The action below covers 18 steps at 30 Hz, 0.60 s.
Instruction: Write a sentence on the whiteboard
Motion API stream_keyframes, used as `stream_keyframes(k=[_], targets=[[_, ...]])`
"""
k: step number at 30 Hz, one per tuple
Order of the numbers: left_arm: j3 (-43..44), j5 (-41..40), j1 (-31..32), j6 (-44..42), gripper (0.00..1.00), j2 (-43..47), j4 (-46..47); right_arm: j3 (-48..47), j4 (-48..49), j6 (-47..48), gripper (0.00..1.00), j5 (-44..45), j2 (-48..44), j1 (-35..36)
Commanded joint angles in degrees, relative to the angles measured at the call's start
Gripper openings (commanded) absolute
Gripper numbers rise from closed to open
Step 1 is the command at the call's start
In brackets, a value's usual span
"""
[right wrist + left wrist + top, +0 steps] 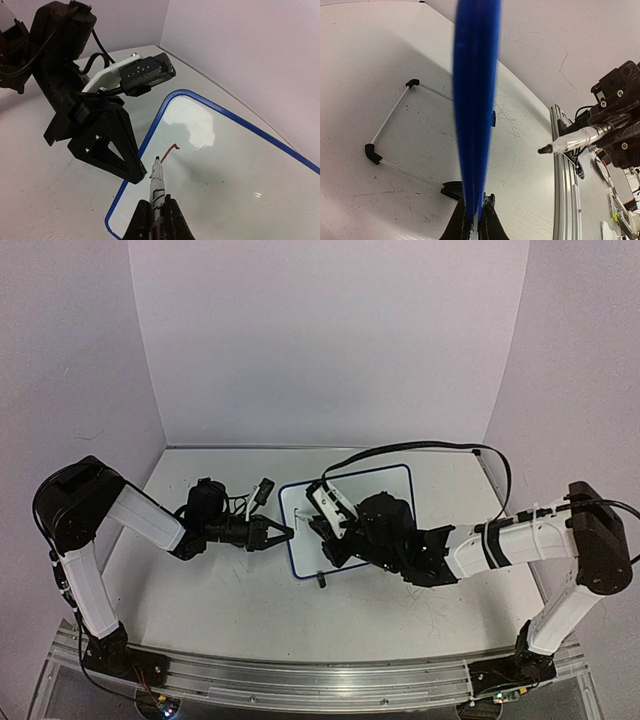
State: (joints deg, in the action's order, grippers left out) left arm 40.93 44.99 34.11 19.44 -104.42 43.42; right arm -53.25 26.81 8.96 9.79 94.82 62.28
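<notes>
The whiteboard (230, 165) is white with a bright blue rim, carrying one short red stroke (170, 149). The marker (156, 182) is clear-white with a dark tip. Both the left gripper (287, 533) and right gripper (156, 202) are black. The tabletop (230, 590) is white, finely scratched in grey; the wire stand (371, 154) silvery with black corners

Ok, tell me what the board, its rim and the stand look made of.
board: glossy white, likely a coated sheet; it mirrors light and shadows.
rim: smooth blue, probably plastic; the corner is rounded as if moulded.
stand: thin pale rod, probably metal wire, with black corner caps, rubber or plastic.
</notes>
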Motion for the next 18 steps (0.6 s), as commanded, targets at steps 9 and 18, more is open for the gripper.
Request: stream_keyframes(k=[9,18], targets=[[0.98,-3.33,-0.18,-1.38,0.0,-0.04,-5.6,-3.85,3.15,0.75,0.0,4.31,2.64,-0.17],[0.65,-3.35,-0.18,-1.6,0.0,0.31,-5.77,-4.23,3.55,0.85,0.0,5.09,3.74,-0.31]])
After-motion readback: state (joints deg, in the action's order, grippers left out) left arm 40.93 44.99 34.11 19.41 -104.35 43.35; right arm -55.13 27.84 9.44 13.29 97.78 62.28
